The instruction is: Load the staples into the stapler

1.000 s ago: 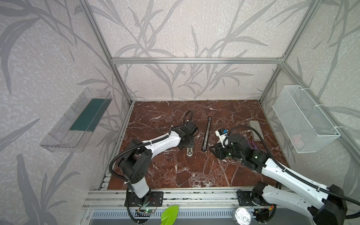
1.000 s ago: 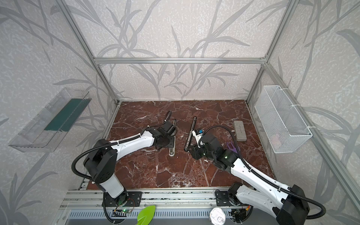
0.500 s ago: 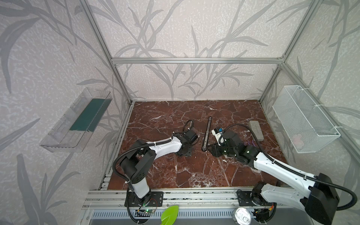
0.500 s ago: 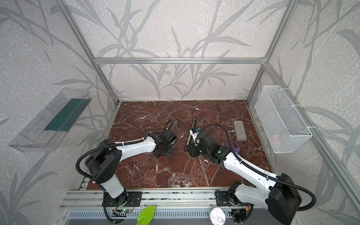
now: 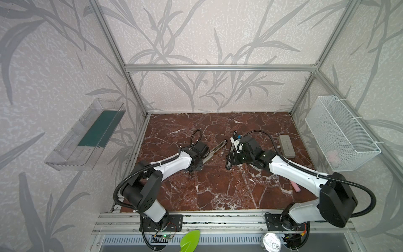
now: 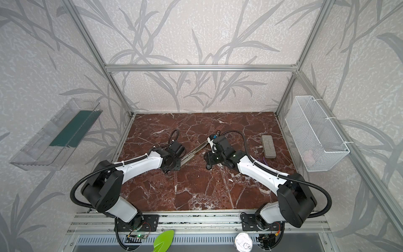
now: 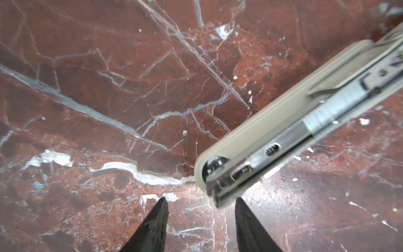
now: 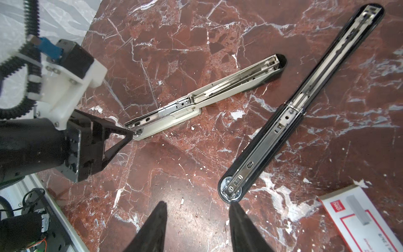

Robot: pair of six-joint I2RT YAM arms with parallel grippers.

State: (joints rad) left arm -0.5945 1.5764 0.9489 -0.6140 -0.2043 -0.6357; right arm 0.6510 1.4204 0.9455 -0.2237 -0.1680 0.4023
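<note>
Two staplers lie opened flat on the red marble. The beige stapler (image 5: pixel 216 148) (image 6: pixel 194 150) (image 8: pixel 196 104) lies on a slant. My left gripper (image 7: pixel 201 200) (image 5: pixel 201 162) is open at its near end (image 7: pixel 220 183); that end sits just ahead of the fingertips, and nothing is held. The black stapler (image 8: pixel 283 122) (image 5: pixel 228 166) is largely hidden under my right wrist in both top views. My right gripper (image 8: pixel 197 205) (image 5: pixel 229 160) is open, one fingertip (image 8: pixel 233 207) beside the black stapler's round end. The staples (image 8: pixel 359 222), a white box with red print, lie beside that gripper.
A long grey block (image 5: pixel 286 145) lies at the right. A pink stick (image 5: pixel 295 187) shows beside my right arm. A white wire basket (image 5: pixel 340 133) hangs on the right wall and a clear shelf (image 5: pixel 87 135) on the left wall.
The beige stapler has swung from lying front-to-back to a slant toward the black one. My left gripper has drawn back to its near end. My right gripper has moved forward to the black stapler's near end.
</note>
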